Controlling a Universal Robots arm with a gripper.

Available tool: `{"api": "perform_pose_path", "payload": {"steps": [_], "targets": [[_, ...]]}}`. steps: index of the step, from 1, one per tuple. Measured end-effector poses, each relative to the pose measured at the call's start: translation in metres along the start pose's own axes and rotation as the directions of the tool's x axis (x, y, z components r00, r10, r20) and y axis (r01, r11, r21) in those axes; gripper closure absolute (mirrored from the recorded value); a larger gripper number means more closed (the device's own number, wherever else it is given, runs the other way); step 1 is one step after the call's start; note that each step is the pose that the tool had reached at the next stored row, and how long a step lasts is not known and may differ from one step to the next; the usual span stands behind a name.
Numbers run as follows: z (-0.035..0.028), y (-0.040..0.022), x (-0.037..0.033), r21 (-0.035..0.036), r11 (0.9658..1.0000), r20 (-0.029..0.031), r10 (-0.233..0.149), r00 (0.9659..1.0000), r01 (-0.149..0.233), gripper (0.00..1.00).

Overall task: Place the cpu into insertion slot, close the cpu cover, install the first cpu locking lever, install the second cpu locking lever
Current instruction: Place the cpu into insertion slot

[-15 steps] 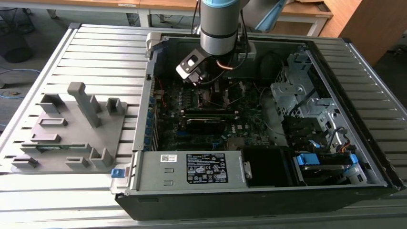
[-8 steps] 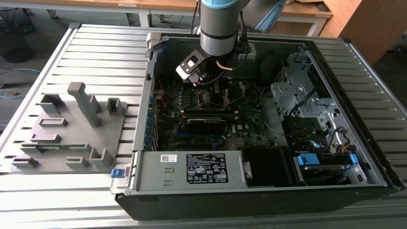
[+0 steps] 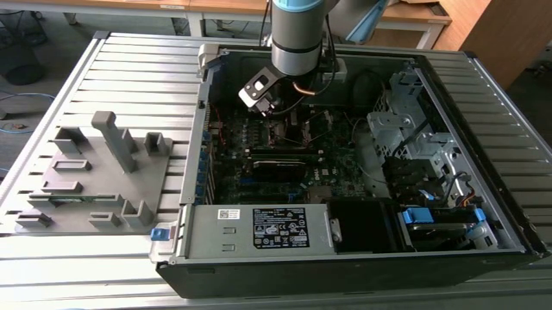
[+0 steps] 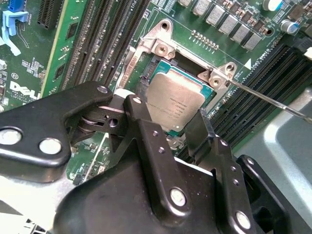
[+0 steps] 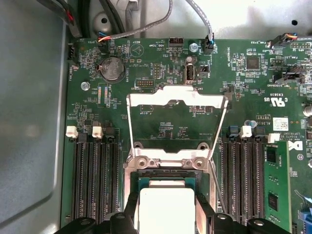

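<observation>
The cpu (image 4: 176, 97), a grey metal-faced square, sits level over the insertion slot (image 4: 146, 73), between my gripper's two black fingers (image 4: 141, 126). My gripper (image 4: 168, 111) is shut on the cpu's two sides. In the first wrist view the cpu (image 5: 166, 209) is inside the socket's silvery rim (image 5: 130, 176). The cpu cover (image 5: 175, 96), a thin silvery frame, stands swung open beyond the socket. A thin metal lever rod (image 4: 268, 100) sticks out beside the socket. In the exterior view my gripper (image 3: 274, 110) reaches down into the open computer case.
Long black memory slots (image 5: 92, 180) flank the socket on both sides, and a green memory stick (image 5: 275, 180) stands in one. Cables (image 5: 146, 27) run along the board's far edge. A grey fixture block (image 3: 95, 174) lies on the slatted table outside the case (image 3: 258, 226).
</observation>
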State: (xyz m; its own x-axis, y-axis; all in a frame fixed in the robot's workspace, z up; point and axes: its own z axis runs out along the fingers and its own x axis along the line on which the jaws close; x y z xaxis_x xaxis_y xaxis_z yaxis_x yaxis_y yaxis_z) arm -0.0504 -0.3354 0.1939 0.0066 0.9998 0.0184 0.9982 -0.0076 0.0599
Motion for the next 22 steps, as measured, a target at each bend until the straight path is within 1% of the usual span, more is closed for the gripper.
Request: {"api": "perform_pose_path", "payload": {"steps": [18,22], "targets": [[0.0002,0.0,-0.0027,0.0,1.0,-0.0005,0.0,1.0,0.0,0.46],[0.0003,0.0008,-0.0028,0.0,1.0,-0.0006,0.0,1.0,0.0,0.46]]}}
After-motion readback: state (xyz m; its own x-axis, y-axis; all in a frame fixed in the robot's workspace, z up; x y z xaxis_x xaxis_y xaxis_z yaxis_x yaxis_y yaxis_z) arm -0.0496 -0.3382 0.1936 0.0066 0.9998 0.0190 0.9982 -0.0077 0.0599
